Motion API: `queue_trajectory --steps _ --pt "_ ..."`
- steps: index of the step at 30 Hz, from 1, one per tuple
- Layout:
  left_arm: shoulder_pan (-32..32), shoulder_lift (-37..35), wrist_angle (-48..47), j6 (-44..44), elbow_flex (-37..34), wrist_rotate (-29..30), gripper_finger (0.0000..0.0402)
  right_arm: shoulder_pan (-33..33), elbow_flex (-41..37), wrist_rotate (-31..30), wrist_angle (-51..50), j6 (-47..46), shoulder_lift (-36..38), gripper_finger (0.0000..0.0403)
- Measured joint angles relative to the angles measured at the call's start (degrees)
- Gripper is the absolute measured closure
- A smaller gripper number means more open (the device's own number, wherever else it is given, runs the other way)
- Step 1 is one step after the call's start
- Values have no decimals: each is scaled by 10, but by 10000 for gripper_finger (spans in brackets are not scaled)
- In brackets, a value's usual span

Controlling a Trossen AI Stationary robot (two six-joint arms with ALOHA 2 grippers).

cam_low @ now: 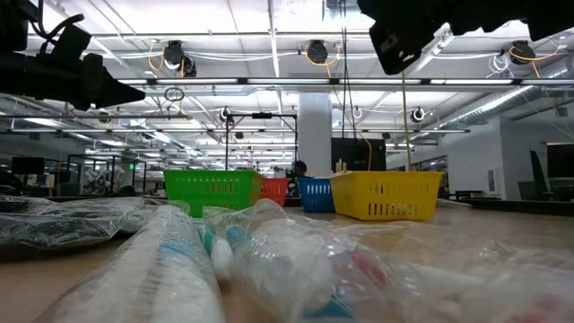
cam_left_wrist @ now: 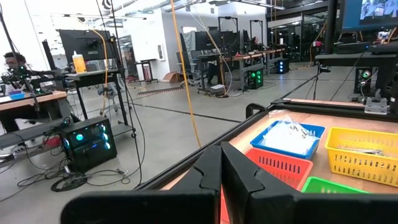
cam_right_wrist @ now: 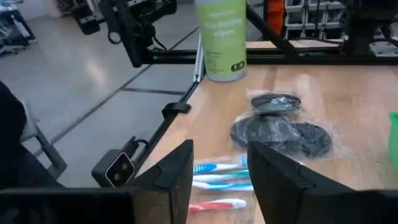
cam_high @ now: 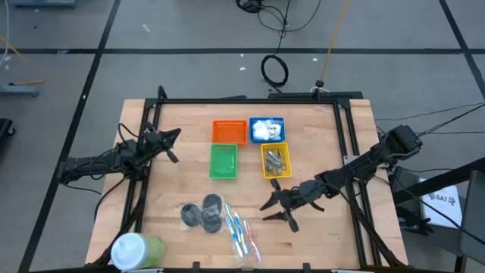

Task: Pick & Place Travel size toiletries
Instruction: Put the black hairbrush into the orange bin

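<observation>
The right gripper hangs over the counter in its front right part, pointing toward the toothbrushes; its fingers stand partly apart with nothing between them. The left gripper waits at the counter's left edge, toward the back, its fingers pressed together and empty.

Four baskets sit in a block near the middle of the back edge: the orange basket and blue basket behind, the green basket and yellow basket in front. White packets fill the blue one, and small metal clippers lie in the yellow one. The orange and green ones are empty.

Toward the front edge, left of the right gripper, the toothbrushes lie side by side in clear wrap. Just beside them, to the left, lie the dark discs, overlapping. A white-and-green tub stands at the front left corner.
</observation>
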State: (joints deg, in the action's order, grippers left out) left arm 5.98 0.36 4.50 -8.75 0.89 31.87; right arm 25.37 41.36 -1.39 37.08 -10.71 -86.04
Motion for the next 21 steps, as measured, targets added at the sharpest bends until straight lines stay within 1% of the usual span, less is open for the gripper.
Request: queue_trajectory --steps 18,20,21 --pt "0 0 0 0 0 0 401 -2 0 0 0 -4 3 266" --pt "0 0 0 0 0 0 401 -2 0 5 -1 -5 3 267" --pt "0 0 0 0 0 0 401 -2 0 19 0 -5 3 267"
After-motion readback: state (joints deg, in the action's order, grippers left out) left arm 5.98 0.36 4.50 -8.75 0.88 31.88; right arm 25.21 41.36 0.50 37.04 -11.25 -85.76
